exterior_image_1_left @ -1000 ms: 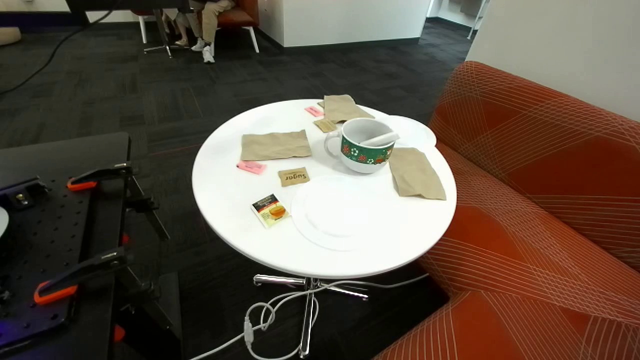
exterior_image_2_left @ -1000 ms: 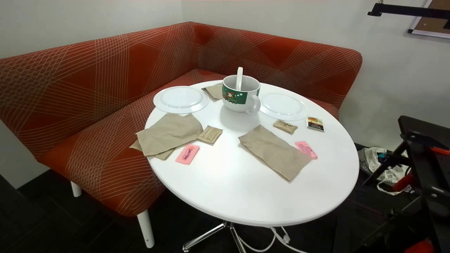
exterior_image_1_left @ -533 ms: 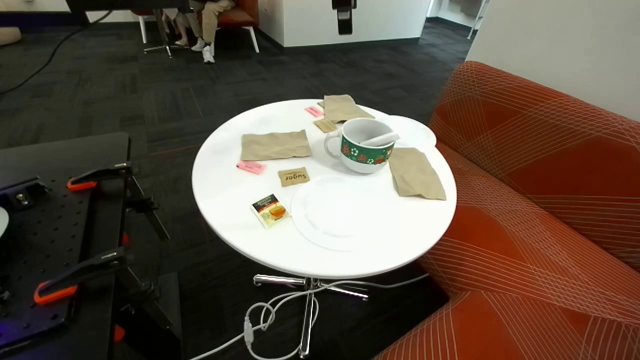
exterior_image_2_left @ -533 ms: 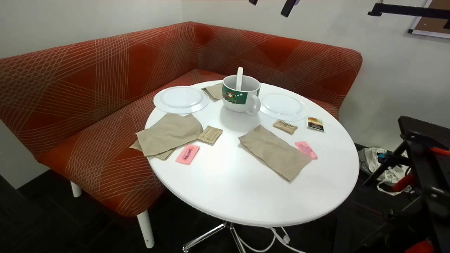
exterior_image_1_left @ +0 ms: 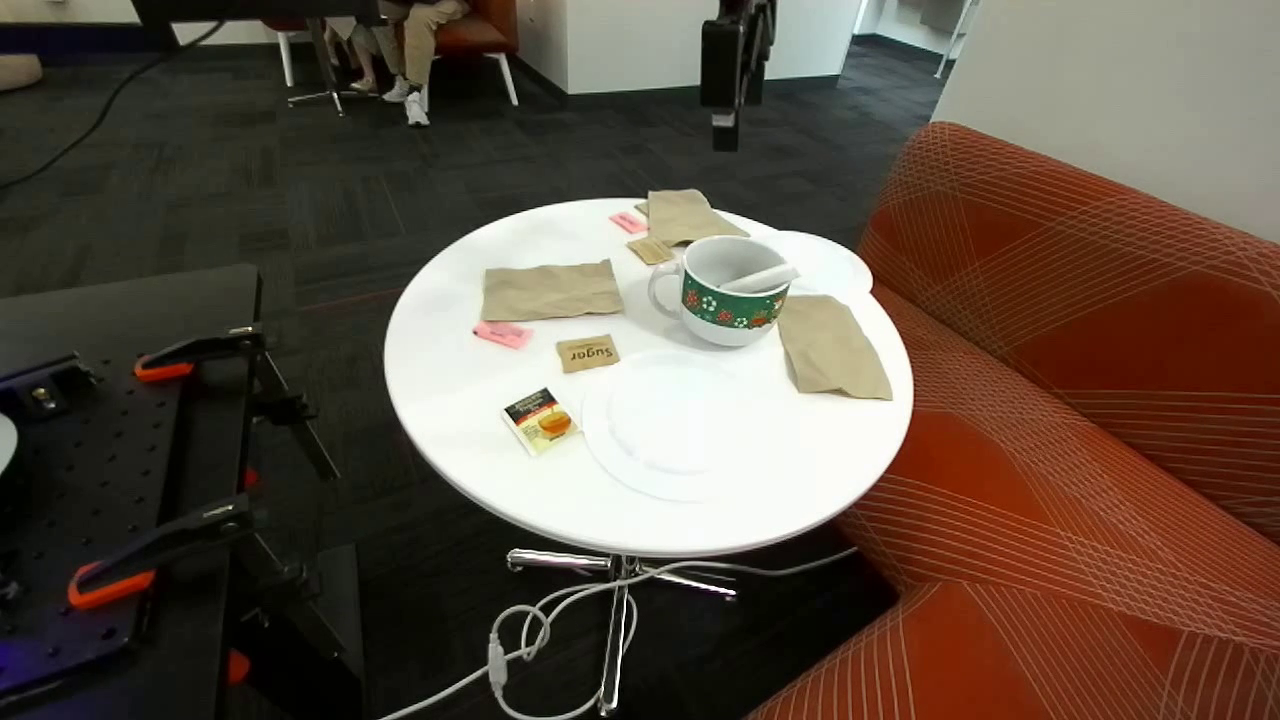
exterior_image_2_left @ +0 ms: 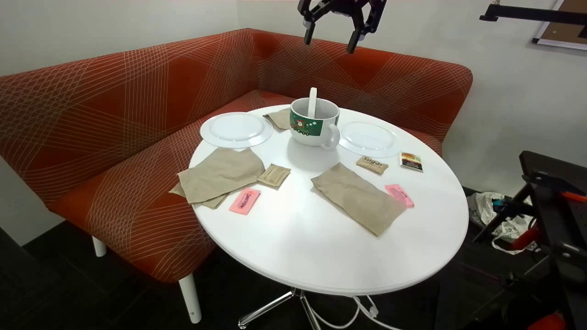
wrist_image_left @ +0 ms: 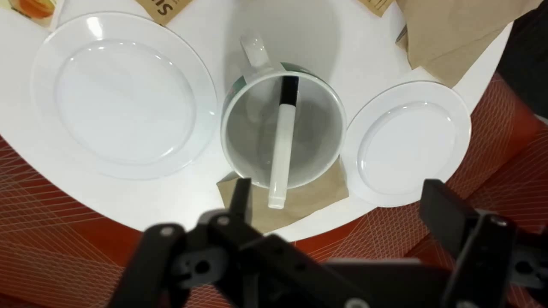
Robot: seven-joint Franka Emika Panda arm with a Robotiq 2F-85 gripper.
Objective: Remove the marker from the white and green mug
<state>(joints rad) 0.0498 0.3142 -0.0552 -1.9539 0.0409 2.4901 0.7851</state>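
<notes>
The white and green mug (exterior_image_1_left: 735,318) stands upright on the round white table; it also shows in an exterior view (exterior_image_2_left: 306,128) and the wrist view (wrist_image_left: 323,132). Its inside looks grey-white. The marker (wrist_image_left: 283,141) is white with a black end. It leans in the mug, black end down inside near the handle side, white end sticking out over the opposite rim. It shows in both exterior views (exterior_image_1_left: 762,279) (exterior_image_2_left: 312,103). My gripper (exterior_image_2_left: 330,46) is open and empty above and behind the mug, well apart from it. In the wrist view the gripper (wrist_image_left: 338,186) has its fingers wide apart.
White plates (wrist_image_left: 124,107) (wrist_image_left: 406,145) lie on both sides of the mug. Brown napkins (exterior_image_1_left: 552,291) (exterior_image_1_left: 835,348), sugar packets (exterior_image_1_left: 588,353), pink packets (exterior_image_2_left: 245,200) and a tea bag packet (exterior_image_1_left: 540,421) lie on the table (exterior_image_2_left: 330,256). A red bench (exterior_image_2_left: 151,160) borders the table.
My gripper has come into both exterior views from the top and moved down toward the mug. The mug, marker and the other things on the table have not moved.
</notes>
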